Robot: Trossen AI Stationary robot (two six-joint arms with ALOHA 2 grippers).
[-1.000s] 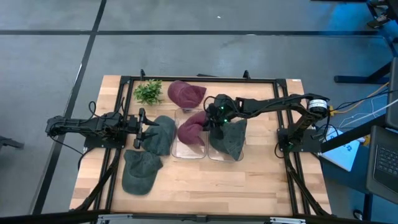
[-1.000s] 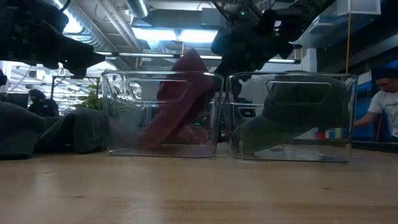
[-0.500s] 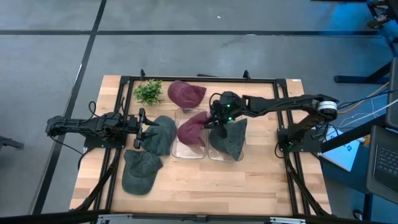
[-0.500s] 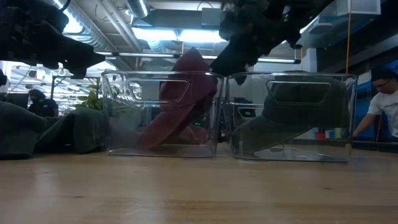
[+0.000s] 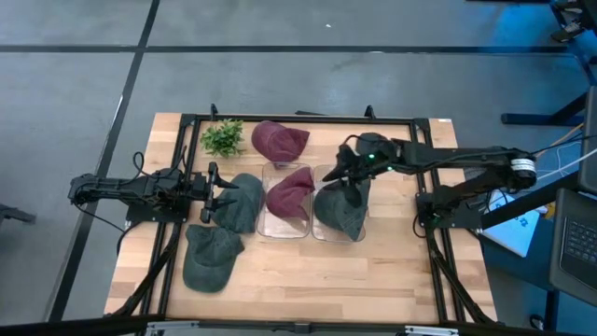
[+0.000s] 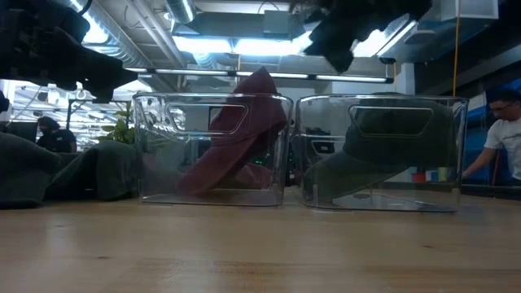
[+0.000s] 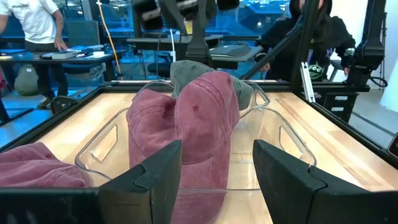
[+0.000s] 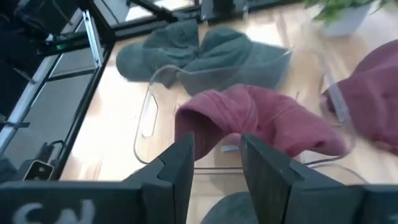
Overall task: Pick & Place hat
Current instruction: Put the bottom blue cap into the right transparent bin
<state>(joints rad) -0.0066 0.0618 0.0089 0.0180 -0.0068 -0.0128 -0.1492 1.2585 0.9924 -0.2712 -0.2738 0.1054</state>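
A maroon hat point(image 5: 289, 189) sits in the left clear bin point(image 6: 163, 146), its top leaning on the wall toward the right bin point(image 6: 456, 150); it also shows in the wrist views point(image 7: 202, 121) point(image 8: 255, 121). A grey hat point(image 5: 343, 213) fills the right bin. My right gripper point(image 5: 347, 174) hovers open and empty above the right bin's far edge, high in the low view point(image 6: 350, 32). My left gripper point(image 5: 213, 192) waits open at the table's left, beside a grey hat point(image 5: 242, 201) that lies on the table.
A second maroon hat point(image 5: 278, 140) lies on the table beyond the bins, next to a small green plant point(image 5: 222, 137). Another grey hat point(image 5: 212, 257) lies near the front left. A black frame point(image 5: 298, 118) rims the table. A person point(image 6: 501, 134) stands in the room behind.
My right gripper has drawn back from the maroon hat, moving up and toward the table's right, from over the wall between the bins to above the right bin. The maroon hat has stayed in the left bin, its top now free of the gripper.
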